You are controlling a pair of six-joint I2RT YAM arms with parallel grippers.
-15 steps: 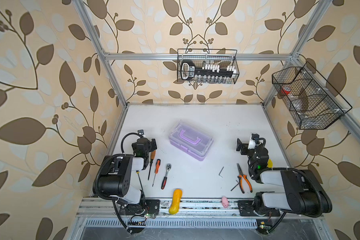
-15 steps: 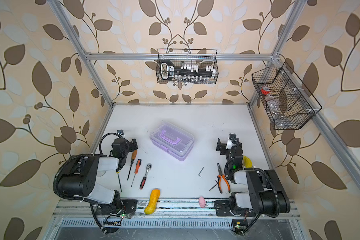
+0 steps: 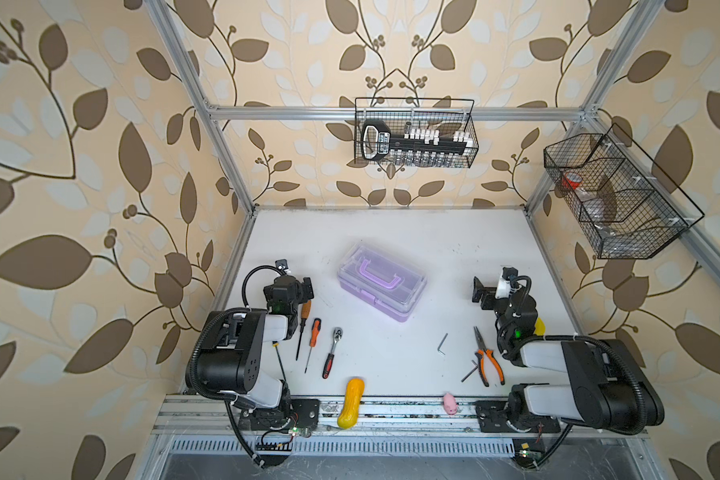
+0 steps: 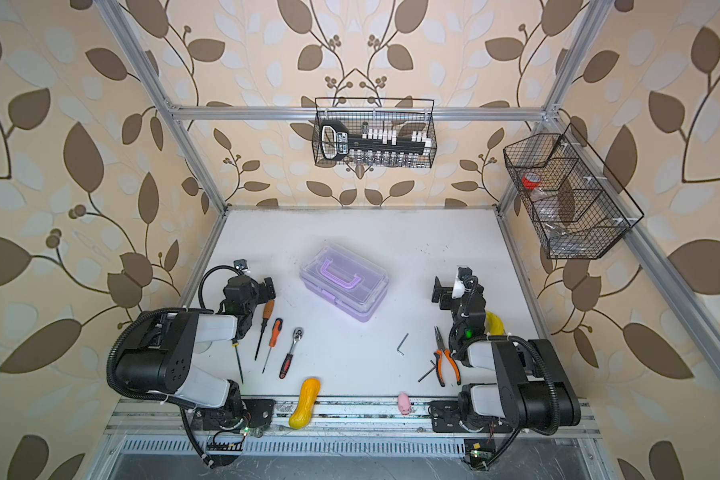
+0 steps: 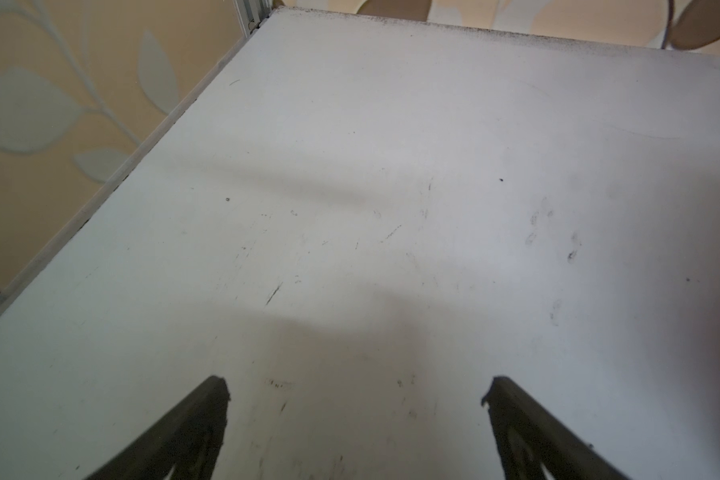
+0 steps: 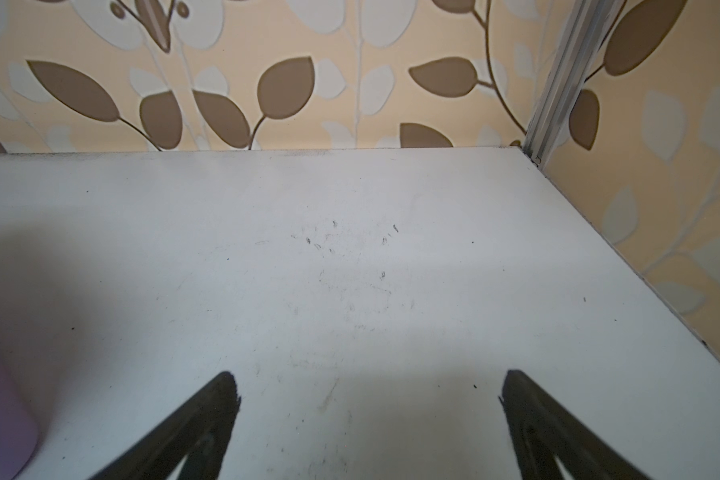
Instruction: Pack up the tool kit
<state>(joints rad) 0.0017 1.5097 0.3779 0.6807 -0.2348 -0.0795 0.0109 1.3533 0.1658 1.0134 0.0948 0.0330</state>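
Note:
The tool kit (image 3: 381,286) (image 4: 344,289), a lilac box with a clear lid down and a purple handle, sits slantwise mid-table in both top views. My left gripper (image 3: 294,286) (image 4: 258,289) hovers to its left, open and empty; the left wrist view shows only bare table between its fingertips (image 5: 356,390). My right gripper (image 3: 493,287) (image 4: 449,291) stands to the kit's right, also open and empty (image 6: 366,386). A lilac corner of the kit (image 6: 1,407) shows at the edge of the right wrist view.
Near the left arm lie two orange-handled screwdrivers (image 3: 304,328) (image 3: 313,336), a thin black one (image 3: 281,365) and a ratchet (image 3: 333,351). By the right arm lie hex keys (image 3: 443,344) and pliers (image 3: 487,361). A yellow toy (image 3: 352,401) and pink pig (image 3: 449,404) rest at the front. Wire baskets (image 3: 414,133) (image 3: 616,199) hang above.

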